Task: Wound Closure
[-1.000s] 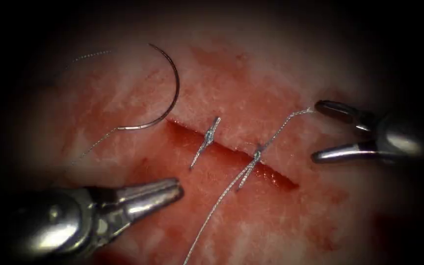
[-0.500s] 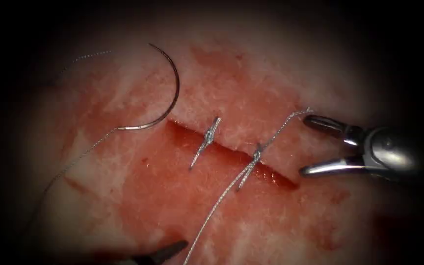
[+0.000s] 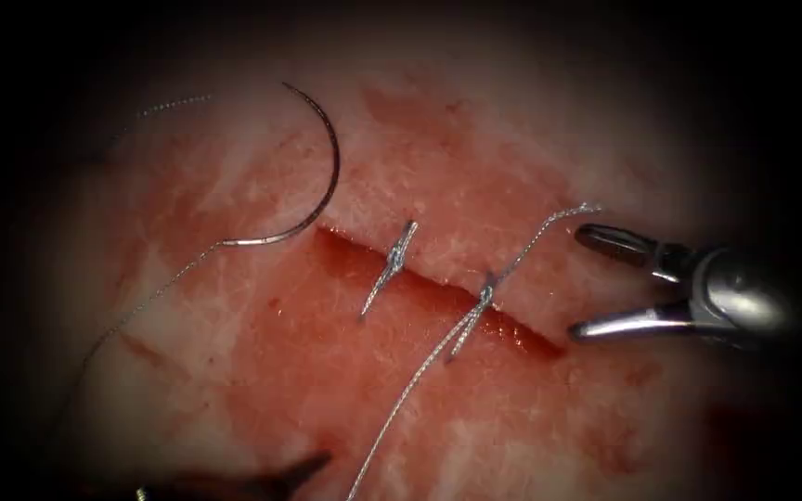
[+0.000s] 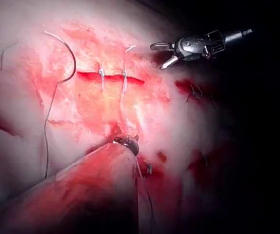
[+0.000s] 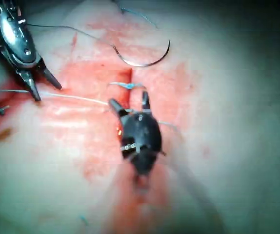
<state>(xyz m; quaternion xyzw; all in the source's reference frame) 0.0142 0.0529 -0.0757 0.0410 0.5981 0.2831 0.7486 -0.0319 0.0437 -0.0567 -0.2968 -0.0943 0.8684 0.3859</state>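
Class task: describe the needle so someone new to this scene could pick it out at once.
Find the cut in the tissue. Off its left end lies the needle, flat on the surface, held by neither hand. Unlike the thread around it, it is a smooth, dark, stiff arc.

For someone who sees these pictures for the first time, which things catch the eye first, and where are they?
The curved needle lies free on the tissue, up and to the left of the cut, held by neither tool. Two stitches cross the cut, and the long thread runs down from the right one. The right tool, jaws open and empty, is at the cut's right end, near the thread's upper end.
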